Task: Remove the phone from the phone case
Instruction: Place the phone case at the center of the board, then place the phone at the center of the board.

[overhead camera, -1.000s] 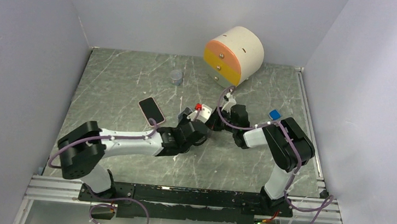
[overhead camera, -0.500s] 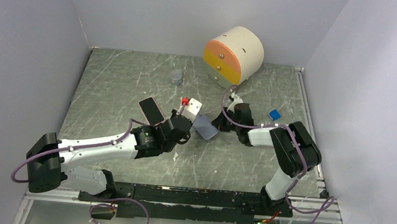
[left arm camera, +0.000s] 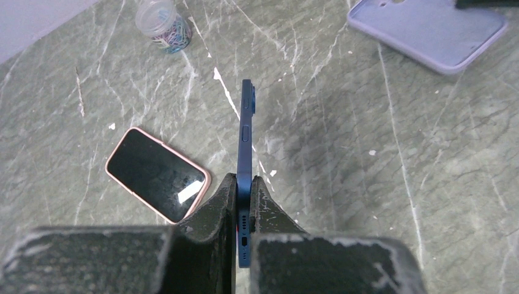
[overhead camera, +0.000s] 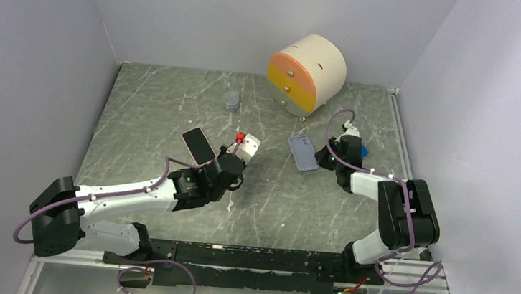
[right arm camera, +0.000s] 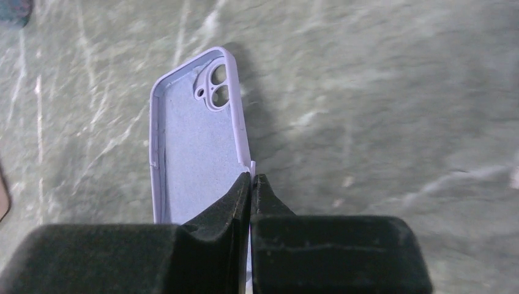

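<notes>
1. left gripper [left arm camera: 244, 195] is clamped tight on the phone [left arm camera: 246, 131], pinching its lower end, thin edge up.
2. right gripper [right arm camera: 251, 184] is pinched shut on one side wall of the phone case [right arm camera: 196, 144].
3. phone is out of the case, dark blue and slim, held over the table [left arm camera: 367, 184], well apart from the case.
4. case is lilac, matte, open side up, camera cutout showing; table is green veined marble.
</notes>
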